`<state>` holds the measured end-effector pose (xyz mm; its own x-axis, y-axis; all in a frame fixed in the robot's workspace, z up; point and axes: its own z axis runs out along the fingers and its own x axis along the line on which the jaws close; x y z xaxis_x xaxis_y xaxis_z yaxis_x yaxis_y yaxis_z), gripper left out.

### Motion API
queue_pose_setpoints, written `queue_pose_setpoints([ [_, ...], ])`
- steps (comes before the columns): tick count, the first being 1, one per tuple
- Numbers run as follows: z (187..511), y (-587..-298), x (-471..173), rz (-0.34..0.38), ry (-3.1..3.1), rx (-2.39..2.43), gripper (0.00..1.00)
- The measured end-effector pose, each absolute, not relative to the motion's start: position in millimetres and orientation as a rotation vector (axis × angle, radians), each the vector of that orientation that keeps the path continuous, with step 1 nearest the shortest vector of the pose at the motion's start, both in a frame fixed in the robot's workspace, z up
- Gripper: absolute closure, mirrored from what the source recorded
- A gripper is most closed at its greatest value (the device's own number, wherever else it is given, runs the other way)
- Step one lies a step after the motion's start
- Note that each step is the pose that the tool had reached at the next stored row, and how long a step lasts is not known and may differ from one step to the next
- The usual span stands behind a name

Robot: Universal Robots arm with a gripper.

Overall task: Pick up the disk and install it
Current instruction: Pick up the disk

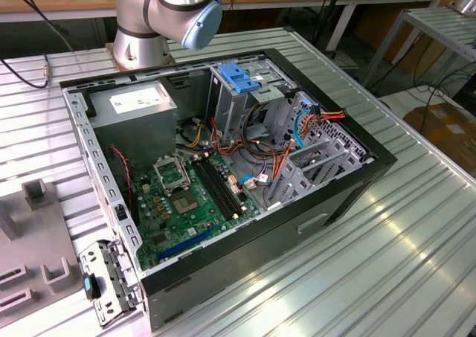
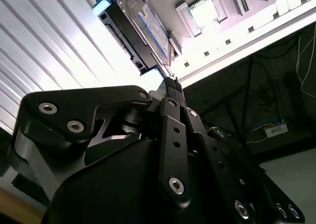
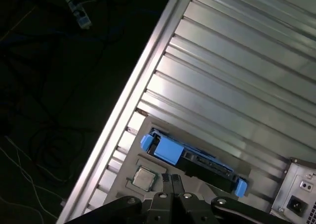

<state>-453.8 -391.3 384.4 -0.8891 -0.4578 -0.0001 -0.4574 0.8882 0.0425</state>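
Note:
The disk point(image 3: 197, 158) stands on edge in a slot of a grey fixture plate point(image 3: 129, 157), with blue plastic rails at both ends. Its labelled face and dark edge show in the second wrist view, disk point(image 2: 140, 28). My gripper point(image 3: 172, 177) hangs a short way off the disk, apart from it. Its two thin black fingers lie together, shut on nothing, as the second wrist view's gripper point(image 2: 172, 81) also shows. The fixture sits close to the table's edge.
An open computer case point(image 1: 357, 166) lies on the ribbed metal table point(image 1: 401, 262), with a motherboard point(image 1: 186, 196), a grey power supply box point(image 1: 134, 103) and a metal cage with a blue latch point(image 1: 239, 76). A processor chip point(image 3: 144, 177) rests in the fixture beside the disk. The arm's base point(image 1: 149, 24) stands behind the case.

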Motion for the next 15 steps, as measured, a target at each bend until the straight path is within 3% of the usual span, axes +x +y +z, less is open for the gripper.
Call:
queue_pose_setpoints([
  [15, 384.3, -392.0, -453.9, -0.062, -2.922, 1.111, 0.89],
])
